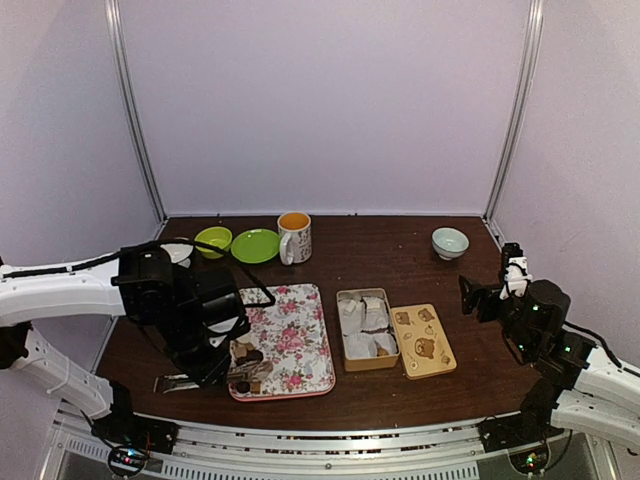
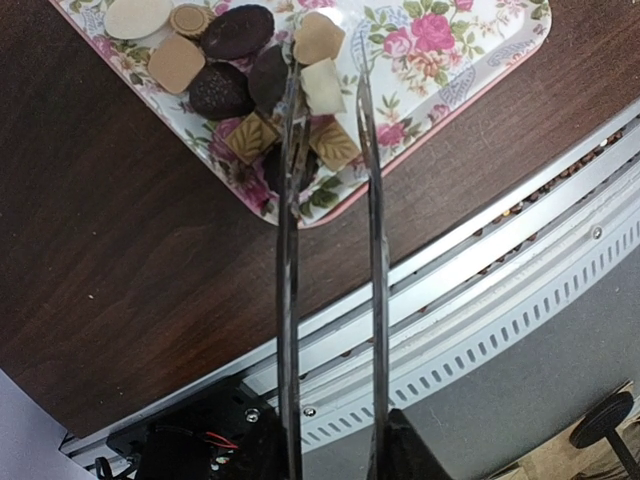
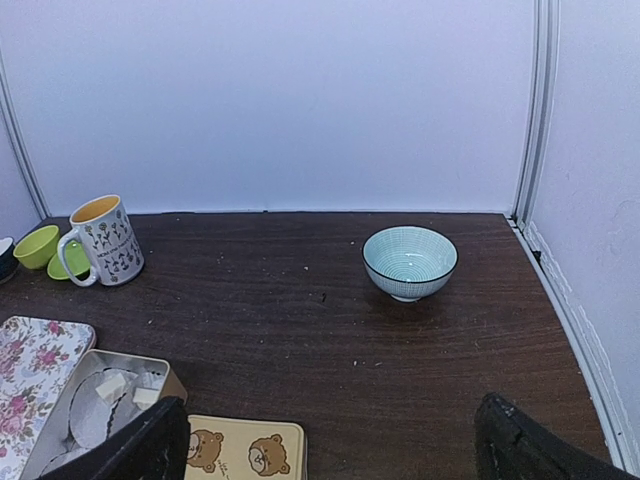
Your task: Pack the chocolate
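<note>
cream chocolate piece point(image 2: 323, 85) is seen between the tips of the tongs point(image 2: 288, 300) on the floral tray point(image 2: 450, 60). tongs are clamped by the left gripper point(image 1: 215, 355). right gripper point(image 3: 330, 440) is spread wide, nothing held.

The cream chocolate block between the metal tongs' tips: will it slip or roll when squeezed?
The small cream chocolate block looks flat-sided, so it probably will not roll. Its smooth faces against the thin metal tongs may let it slip. The neighbouring chocolate pieces crowd it, so they might shift.

chocolate point(image 2: 225, 90) crowds the tray's point(image 2: 470, 50) near corner, the far half open.
</note>
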`<action>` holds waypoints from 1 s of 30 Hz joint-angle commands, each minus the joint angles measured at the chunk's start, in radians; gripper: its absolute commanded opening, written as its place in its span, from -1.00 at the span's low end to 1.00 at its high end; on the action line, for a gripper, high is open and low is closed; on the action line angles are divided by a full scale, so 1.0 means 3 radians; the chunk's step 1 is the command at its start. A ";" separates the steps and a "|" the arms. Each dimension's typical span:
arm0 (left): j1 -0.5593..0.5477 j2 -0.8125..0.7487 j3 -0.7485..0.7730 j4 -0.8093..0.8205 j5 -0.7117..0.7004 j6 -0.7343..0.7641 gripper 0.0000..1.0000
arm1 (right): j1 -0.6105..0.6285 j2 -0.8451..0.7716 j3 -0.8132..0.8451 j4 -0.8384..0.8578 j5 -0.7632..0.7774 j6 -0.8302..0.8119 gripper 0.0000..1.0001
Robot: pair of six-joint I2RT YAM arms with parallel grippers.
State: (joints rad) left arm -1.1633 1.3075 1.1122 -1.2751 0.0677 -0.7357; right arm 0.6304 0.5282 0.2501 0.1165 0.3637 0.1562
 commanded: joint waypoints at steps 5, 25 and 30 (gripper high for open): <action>-0.0036 0.0103 -0.0031 0.0071 -0.0063 -0.0007 -0.37 | -0.0010 -0.0036 -0.0033 0.0010 -0.0005 -0.0015 1.00; -0.0128 -0.0102 0.1008 -0.0235 -0.0481 0.0005 -0.54 | -0.0009 -0.0025 -0.0022 0.0005 0.0000 -0.0015 1.00; -0.0130 0.0008 0.1089 0.0417 -0.0454 0.0003 -0.55 | -0.0008 -0.0004 -0.0015 0.0013 -0.0003 -0.0019 1.00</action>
State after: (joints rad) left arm -1.1969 1.2934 1.3972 -1.3518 -0.0593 -0.7429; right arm 0.6304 0.5266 0.2501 0.1162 0.3637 0.1562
